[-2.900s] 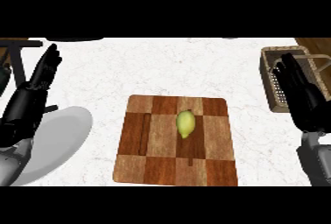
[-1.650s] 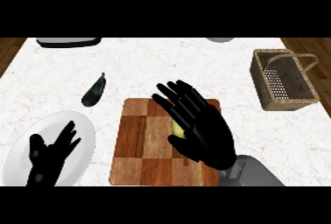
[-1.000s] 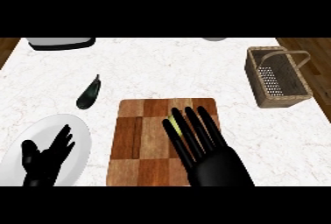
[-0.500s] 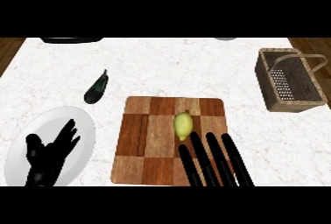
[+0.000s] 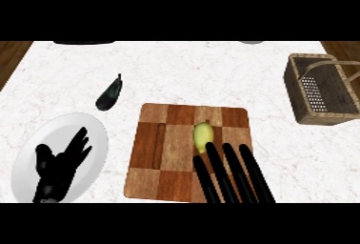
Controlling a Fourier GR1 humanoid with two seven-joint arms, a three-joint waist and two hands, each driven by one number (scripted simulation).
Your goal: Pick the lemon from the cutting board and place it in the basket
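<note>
Black right hand (image 5: 232, 174) lies flat, fingers straight, just below lemon (image 5: 202, 135).

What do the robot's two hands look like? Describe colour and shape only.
Both are plain black with long, slim, rod-like fingers. The left hand shows whole, thumb included, against the white plate. Of the right hand only fingers show. No markings, cables or sleeves appear.
</note>
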